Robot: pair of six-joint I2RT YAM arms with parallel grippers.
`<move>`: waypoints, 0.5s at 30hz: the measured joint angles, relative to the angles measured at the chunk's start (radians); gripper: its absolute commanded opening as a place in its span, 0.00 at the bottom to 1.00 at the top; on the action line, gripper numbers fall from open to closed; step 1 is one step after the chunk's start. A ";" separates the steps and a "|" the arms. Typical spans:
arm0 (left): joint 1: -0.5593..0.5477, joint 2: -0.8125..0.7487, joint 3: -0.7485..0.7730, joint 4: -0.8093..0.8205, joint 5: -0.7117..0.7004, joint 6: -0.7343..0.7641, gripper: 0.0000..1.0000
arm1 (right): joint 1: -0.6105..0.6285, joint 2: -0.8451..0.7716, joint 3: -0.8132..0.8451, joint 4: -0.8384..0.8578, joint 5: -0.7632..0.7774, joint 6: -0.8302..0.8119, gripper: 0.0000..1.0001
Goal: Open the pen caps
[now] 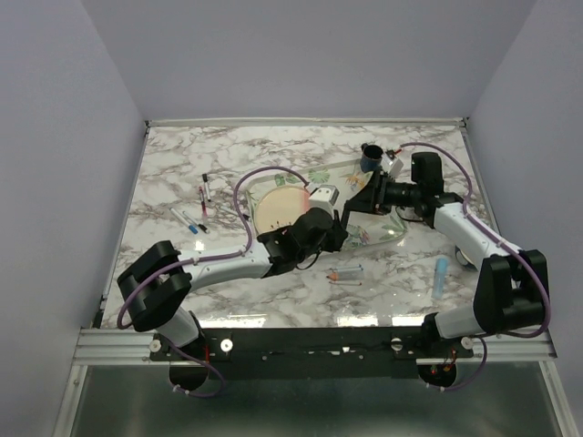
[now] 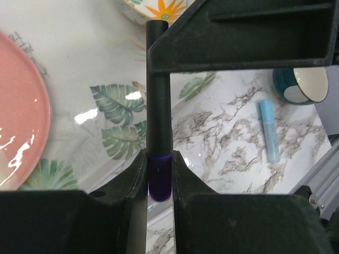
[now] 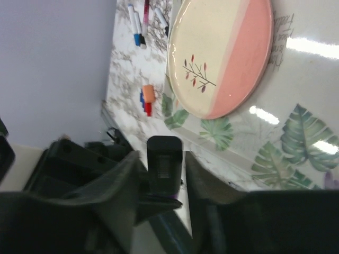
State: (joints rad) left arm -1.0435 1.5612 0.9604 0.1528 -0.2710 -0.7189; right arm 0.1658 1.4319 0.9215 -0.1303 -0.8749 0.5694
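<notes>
**Boundaries.** The worktop [image 1: 301,146] is enclosed by walls [image 1: 55,137] on the left, far and right sides. Its near edge is closed by a metal rail [image 1: 310,330], where both arm bases are bolted. Bare marble is seen along the far edge and in the near centre. The leaf-patterned tray [image 2: 90,53] is placed right of centre, and the pink-and-cream plate [image 3: 222,47] rests on its left part. A dark cup [image 1: 371,160] stands at the tray's far corner.

**Claws.** Both arms meet above the tray's near part, just right of the plate.
- The left claw [image 2: 160,164] is closed on the purple end [image 2: 159,182] of one pen [image 2: 158,95], with a finger pressed against each side.
- The pen's dark length runs from the left claw straight into the right claw [image 3: 161,164].
- The right claw's fingers are opening on either side of the dark part and do not grip it.
- The pen is thus held off the tray by the left claw alone. Which end is the cap cannot be told.

**Other task items.**
- Thin white pens [image 1: 204,191] lie on the left half of the worktop, well apart from the claws.
- A light-blue highlighter [image 2: 269,131] lies near the right edge.
- Small orange, blue and red pieces [image 3: 147,99] lie on the marble just beyond the tray's near edge.
</notes>
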 measured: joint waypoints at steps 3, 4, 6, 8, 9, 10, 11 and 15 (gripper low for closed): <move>0.027 -0.037 -0.057 0.005 0.070 0.024 0.00 | 0.001 -0.029 0.003 -0.010 -0.007 -0.094 0.67; 0.042 -0.053 -0.084 0.004 0.096 0.030 0.00 | 0.001 -0.043 0.005 -0.016 -0.014 -0.137 0.70; 0.068 -0.082 -0.129 0.008 0.156 0.042 0.00 | 0.001 -0.076 0.013 -0.042 -0.050 -0.241 0.76; 0.099 -0.114 -0.169 0.010 0.224 0.048 0.00 | 0.001 -0.100 0.034 -0.084 -0.113 -0.363 0.76; 0.111 -0.127 -0.183 0.012 0.259 0.051 0.00 | 0.001 -0.111 0.046 -0.107 -0.148 -0.432 0.76; 0.122 -0.142 -0.194 0.016 0.299 0.055 0.00 | 0.001 -0.121 0.056 -0.128 -0.187 -0.517 0.76; 0.134 -0.158 -0.206 0.022 0.348 0.059 0.00 | 0.001 -0.132 0.064 -0.163 -0.229 -0.612 0.76; 0.182 -0.197 -0.235 0.051 0.529 0.061 0.00 | 0.013 -0.169 0.070 -0.319 -0.301 -0.978 0.77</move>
State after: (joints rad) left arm -0.8616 1.3643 0.7258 0.2035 0.2581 -0.6582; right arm 0.1787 1.2629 0.9916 -0.4492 -1.1759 -0.4091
